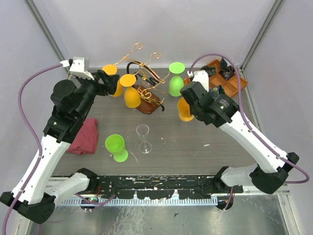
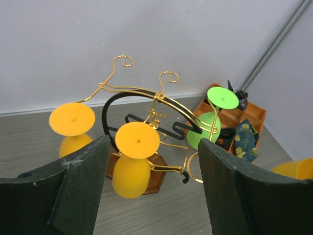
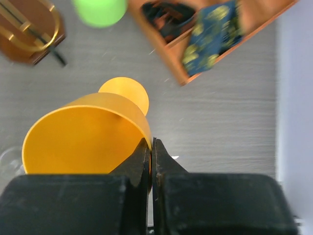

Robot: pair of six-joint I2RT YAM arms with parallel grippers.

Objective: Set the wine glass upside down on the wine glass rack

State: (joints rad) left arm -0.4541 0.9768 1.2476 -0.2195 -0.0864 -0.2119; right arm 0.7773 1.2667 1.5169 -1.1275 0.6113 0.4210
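Overhead: orange plastic wine glass (image 1: 185,112) just right of the gold-wire, wooden-based wine glass rack (image 1: 148,105). Left wrist: left claw (image 2: 151,196) spread, facing the rack. Right wrist: right claw (image 3: 150,143) pinches the glass's rim, mouth toward the camera, stem axis pointing away.

dark red cloth (image 1: 84,137) lying crumpled on the left side of the grey wood-grain table (image 1: 195,137). orange compartment tray (image 1: 234,84) sits in the far right corner, turned at an angle. one compartment has a dark blue fabric thing (image 3: 212,32) with a yellow flower print, the next holds some black bits (image 3: 166,19), can't tell what. tiny white scrap (image 1: 207,145) on the table further forward
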